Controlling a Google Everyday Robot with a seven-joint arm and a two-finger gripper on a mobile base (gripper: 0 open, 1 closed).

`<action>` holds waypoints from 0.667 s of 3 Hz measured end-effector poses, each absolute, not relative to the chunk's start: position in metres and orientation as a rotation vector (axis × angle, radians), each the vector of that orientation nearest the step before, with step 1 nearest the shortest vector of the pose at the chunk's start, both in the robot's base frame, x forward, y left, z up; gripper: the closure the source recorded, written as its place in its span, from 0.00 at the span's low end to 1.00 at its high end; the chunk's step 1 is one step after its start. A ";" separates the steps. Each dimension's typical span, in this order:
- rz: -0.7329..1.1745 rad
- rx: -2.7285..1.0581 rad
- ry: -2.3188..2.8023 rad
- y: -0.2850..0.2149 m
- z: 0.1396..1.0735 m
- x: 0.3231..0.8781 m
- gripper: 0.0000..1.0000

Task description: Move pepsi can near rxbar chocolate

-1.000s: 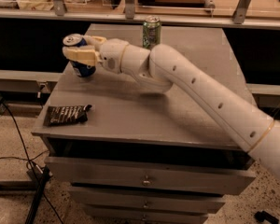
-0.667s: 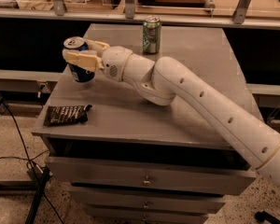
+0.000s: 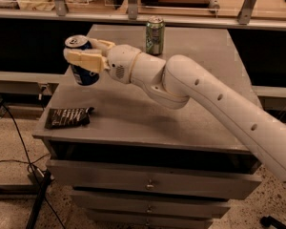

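drawer cabinet [image 3: 148,182] nearest us | rxbar chocolate [image 3: 68,117] flat at the top's front corner, left in view | behind it and well apart, we see the gripper [image 3: 83,56] with jaws clamped on the pepsi can [image 3: 84,75] (slightly tilted, over the left edge) | green can [image 3: 155,35] upright at the back

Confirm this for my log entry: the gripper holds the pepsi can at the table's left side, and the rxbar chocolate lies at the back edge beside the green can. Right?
Not quite. The camera view shows the rxbar chocolate at the table's front left corner, away from the green can at the back. The gripper does hold the pepsi can at the left side.
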State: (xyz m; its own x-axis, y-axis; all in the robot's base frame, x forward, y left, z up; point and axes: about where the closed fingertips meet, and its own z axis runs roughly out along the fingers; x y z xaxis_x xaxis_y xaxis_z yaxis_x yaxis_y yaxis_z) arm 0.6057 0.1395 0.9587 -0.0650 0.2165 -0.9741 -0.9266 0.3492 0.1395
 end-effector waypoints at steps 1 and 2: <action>1.118 -0.728 1.342 0.136 0.955 0.589 1.00; 1.173 -0.706 1.367 0.144 0.944 0.570 1.00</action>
